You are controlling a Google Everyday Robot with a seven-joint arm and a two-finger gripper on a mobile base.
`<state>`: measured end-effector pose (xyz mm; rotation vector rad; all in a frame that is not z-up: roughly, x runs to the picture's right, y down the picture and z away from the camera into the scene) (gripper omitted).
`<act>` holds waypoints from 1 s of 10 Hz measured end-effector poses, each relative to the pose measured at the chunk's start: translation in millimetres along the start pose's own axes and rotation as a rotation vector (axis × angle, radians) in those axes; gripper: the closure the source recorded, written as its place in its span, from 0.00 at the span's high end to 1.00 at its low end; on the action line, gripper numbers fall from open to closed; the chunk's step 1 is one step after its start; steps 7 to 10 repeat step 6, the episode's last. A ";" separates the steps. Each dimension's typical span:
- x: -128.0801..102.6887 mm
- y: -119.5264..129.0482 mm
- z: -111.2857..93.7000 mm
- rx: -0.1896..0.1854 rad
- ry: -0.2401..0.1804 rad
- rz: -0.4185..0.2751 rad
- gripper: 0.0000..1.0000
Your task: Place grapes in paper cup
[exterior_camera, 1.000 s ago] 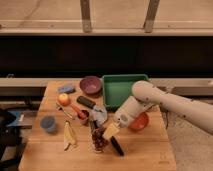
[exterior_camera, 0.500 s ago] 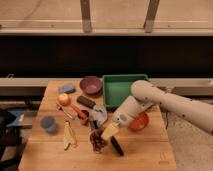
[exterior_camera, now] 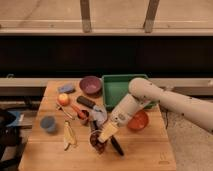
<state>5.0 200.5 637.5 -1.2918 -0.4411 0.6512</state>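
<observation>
Near edge of tabletop [exterior_camera: 145, 152]: my end effector [exterior_camera: 102, 136] low over the grapes [exterior_camera: 96, 141], open. Grapes now in paper cup [exterior_camera: 99, 117]. Lift and drop are done. Farther back: green tray [exterior_camera: 116, 84].

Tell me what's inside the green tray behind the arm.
The green tray shows only bare green floor on its left; the arm covers its right side. The gripper hangs over the grapes near the table's front edge.
</observation>
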 end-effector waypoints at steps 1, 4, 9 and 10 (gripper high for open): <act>0.4 0.3 -2.9 0.007 -0.010 0.000 0.80; -0.2 0.4 -2.4 0.006 -0.010 0.000 0.80; -0.7 0.6 -2.1 0.005 -0.010 -0.001 0.80; -0.7 0.6 -2.1 0.005 -0.010 -0.001 0.80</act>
